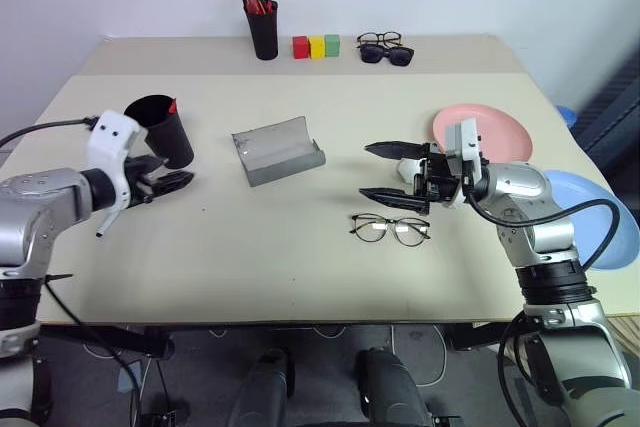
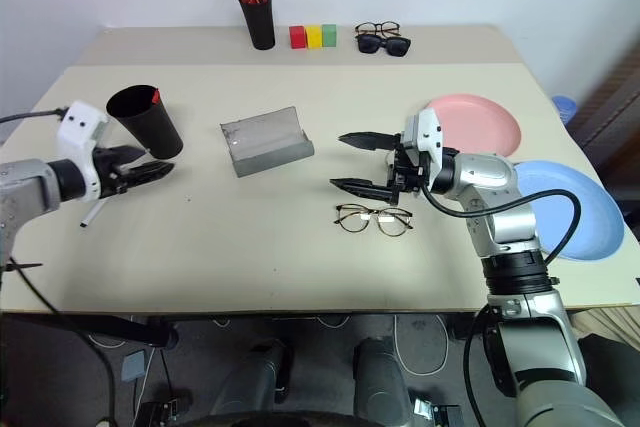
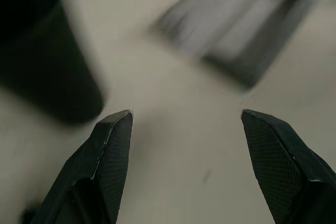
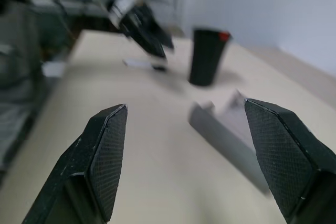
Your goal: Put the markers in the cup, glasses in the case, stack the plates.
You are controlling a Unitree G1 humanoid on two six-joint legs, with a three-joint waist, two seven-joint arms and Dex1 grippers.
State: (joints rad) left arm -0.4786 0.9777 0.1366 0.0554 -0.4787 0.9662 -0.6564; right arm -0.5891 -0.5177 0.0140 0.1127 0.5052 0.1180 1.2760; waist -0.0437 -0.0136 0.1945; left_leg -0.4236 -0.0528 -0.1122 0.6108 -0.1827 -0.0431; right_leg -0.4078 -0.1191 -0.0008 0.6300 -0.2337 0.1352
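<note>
Left eye view — grey felt-like case (image 1: 277, 151), thin wire-rimmed glasses (image 1: 390, 229).

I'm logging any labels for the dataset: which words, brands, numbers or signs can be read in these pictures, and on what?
None: no readable text on the cup, case, glasses, pink plate, blue plate, pen pot or coloured blocks.

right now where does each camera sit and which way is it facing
Head eyes: look down over the table; both arms show, cup left, glasses centre.
Left wrist: looks along open left gripper at cup and case.
Right wrist: looks along open right gripper across at the left gripper, cup and case.
Shared: cup and case.
</note>
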